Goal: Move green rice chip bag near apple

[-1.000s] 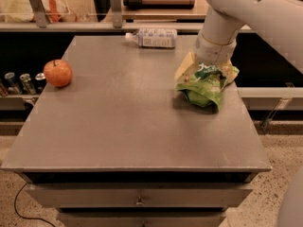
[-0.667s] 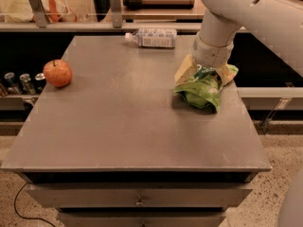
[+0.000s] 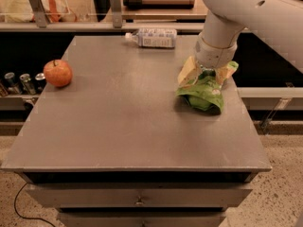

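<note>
The claw [image 3: 208,74] pinches the green rice chip bag [image 3: 204,92] at right, a bottle [image 3: 154,37] behind it, the apple [image 3: 57,73] well apart at left.

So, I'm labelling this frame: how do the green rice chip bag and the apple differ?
The green rice chip bag is green, crumpled and larger; the apple is red-orange, round and smaller. The bag lies on the right of the view with the gripper down on it; the apple sits alone at the left. Both rest on the table.
</note>
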Motion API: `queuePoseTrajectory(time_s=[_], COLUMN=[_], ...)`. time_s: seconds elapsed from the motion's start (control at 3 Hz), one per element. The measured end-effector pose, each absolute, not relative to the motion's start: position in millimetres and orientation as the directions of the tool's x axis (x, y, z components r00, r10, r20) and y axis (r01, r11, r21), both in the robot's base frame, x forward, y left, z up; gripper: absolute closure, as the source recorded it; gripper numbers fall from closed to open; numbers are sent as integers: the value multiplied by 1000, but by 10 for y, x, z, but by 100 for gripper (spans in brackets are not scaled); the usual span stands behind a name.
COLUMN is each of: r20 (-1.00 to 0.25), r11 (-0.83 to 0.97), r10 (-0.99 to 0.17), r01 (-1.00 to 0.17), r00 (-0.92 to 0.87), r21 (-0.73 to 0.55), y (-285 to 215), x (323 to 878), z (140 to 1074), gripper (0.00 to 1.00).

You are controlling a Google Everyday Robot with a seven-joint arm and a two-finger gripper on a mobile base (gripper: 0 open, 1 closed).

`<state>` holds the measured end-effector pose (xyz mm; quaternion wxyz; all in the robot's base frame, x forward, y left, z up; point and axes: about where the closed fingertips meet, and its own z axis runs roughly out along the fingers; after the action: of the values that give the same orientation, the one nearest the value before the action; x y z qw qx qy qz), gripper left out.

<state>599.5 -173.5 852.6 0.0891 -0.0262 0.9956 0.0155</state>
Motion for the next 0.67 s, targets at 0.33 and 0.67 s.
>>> queuePoseTrajectory(time_s=[0.33, 0.67], r20=[-219, -267], r11=[992, 978], r10=[-117, -198], r01=[-124, -209], r00=[-969, -943], r21=[19, 14], y=[-1719, -1698], x=[6031, 6071], z=[8614, 8763], gripper=[100, 100])
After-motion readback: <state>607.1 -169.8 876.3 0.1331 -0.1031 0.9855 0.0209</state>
